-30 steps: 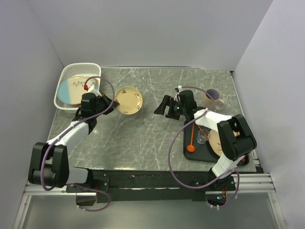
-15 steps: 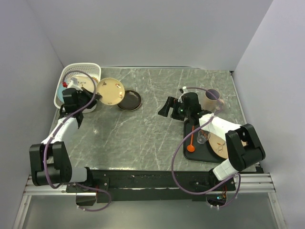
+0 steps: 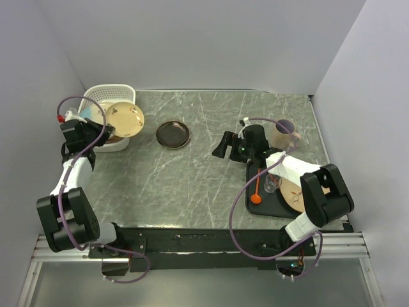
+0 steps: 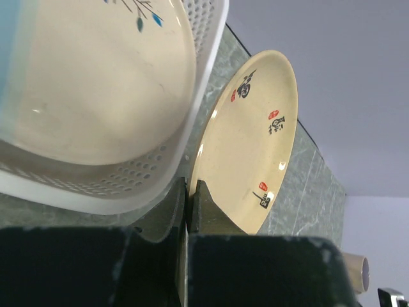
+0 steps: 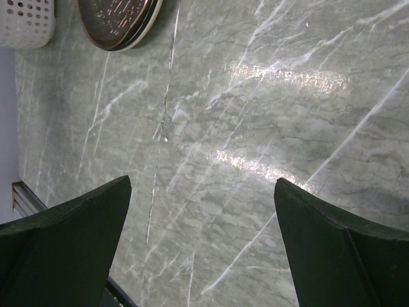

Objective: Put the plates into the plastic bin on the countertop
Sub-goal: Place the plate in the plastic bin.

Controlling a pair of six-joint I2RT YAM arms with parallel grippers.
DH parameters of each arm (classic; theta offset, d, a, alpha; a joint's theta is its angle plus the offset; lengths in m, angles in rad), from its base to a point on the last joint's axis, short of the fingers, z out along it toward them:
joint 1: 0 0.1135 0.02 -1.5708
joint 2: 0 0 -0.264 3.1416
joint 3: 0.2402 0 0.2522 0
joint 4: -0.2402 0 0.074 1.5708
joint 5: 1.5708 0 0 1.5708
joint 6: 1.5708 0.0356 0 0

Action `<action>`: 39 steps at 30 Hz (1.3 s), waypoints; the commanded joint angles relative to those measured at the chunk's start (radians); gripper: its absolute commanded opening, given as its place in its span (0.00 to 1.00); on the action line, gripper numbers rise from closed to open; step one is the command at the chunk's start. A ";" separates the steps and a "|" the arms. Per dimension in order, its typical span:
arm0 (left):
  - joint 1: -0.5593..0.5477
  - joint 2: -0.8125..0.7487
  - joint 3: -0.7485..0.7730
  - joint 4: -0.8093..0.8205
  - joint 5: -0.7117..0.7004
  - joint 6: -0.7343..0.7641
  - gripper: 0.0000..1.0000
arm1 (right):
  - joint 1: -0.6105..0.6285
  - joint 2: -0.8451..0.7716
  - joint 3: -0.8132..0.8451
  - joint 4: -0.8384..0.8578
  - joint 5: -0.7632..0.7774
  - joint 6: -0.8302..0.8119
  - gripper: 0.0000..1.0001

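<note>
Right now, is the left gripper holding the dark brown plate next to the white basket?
No. The left gripper holds the cream plate with small markings beside the white basket, as the left wrist view shows. The dark brown plate lies on the countertop.

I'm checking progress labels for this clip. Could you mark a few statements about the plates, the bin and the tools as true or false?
1. The left tool is shut on the rim of the cream plate. True.
2. The dark brown plate lies inside the plastic bin. False: it lies on the countertop, right of the bin.
3. The right tool grips a plate. False: it is open and empty above the countertop.
4. The plastic bin holds a blue-and-cream plate. True.
</note>
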 commanded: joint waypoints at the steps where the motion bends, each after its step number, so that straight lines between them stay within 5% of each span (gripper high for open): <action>1: 0.038 -0.012 0.011 0.057 0.007 -0.027 0.01 | 0.007 0.003 -0.004 0.038 -0.012 -0.021 1.00; 39: 0.136 0.217 0.097 0.213 -0.043 -0.136 0.01 | 0.007 0.035 -0.001 0.027 -0.006 -0.031 1.00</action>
